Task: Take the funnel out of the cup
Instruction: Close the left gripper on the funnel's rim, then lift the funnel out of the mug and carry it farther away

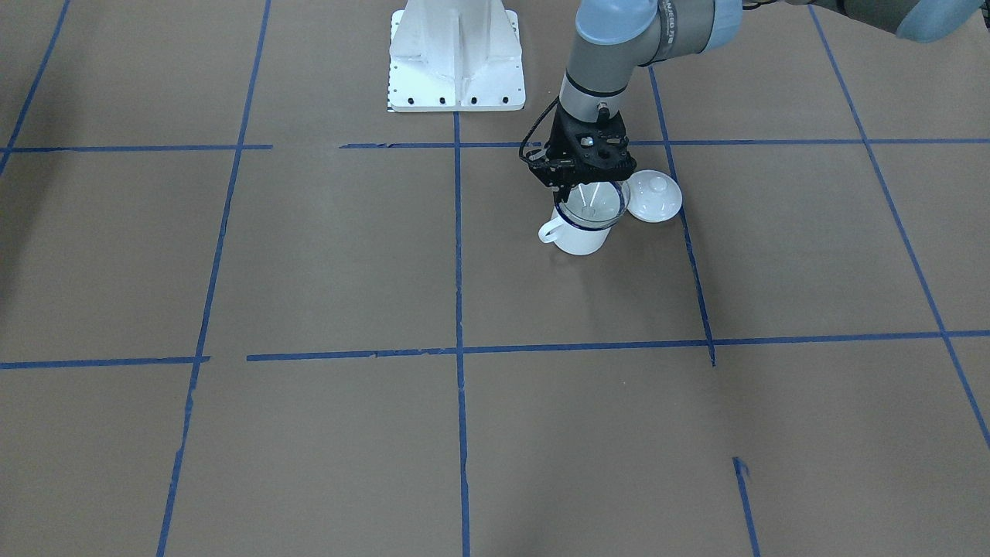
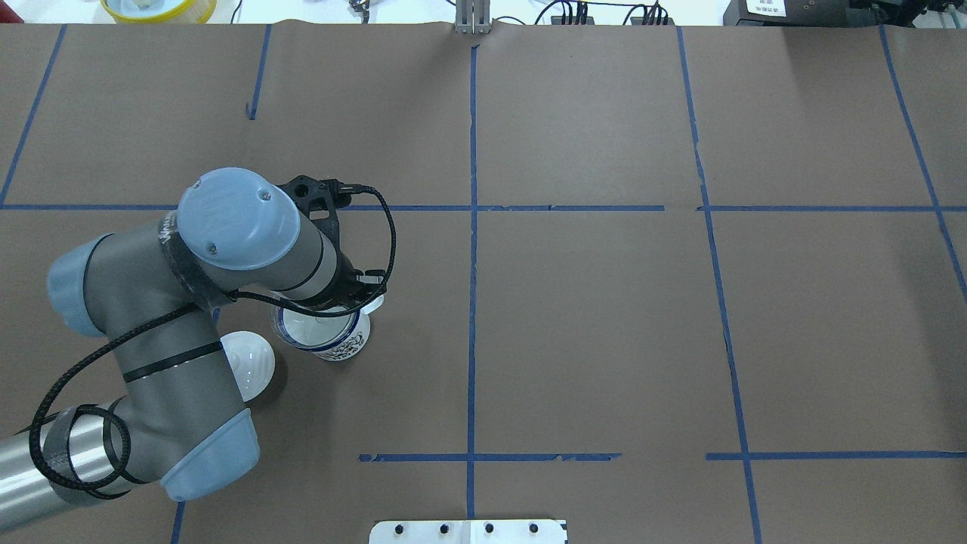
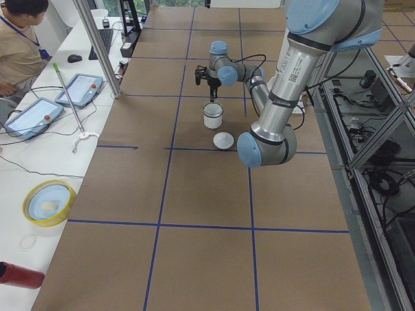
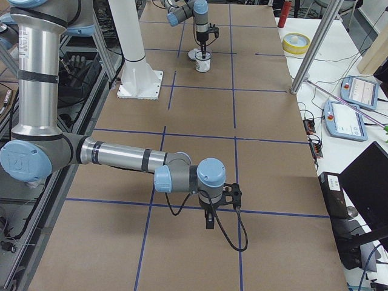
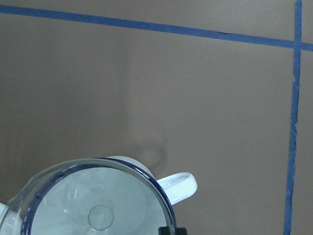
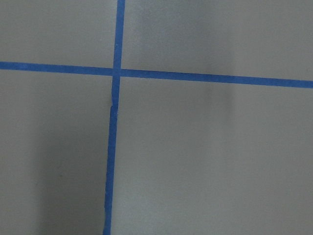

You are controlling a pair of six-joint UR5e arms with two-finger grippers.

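The cup (image 1: 580,236) is a white mug with a dark blue rim and stands on the brown table; it also shows in the overhead view (image 2: 338,344). The clear funnel (image 1: 594,203) sits in its mouth, with its rim a little above the mug's rim; the left wrist view shows it too (image 5: 93,210). My left gripper (image 1: 570,186) hangs straight down over the mug's edge, its fingers pinched on the funnel's rim. My right gripper (image 4: 209,223) is far off over bare table, and I cannot tell whether it is open or shut.
A white round knobbed lid (image 1: 654,196) lies on the table right beside the mug. The white robot base (image 1: 456,58) stands behind it. Blue tape lines cross the table. An operator (image 3: 19,39) and tablets are at the side bench.
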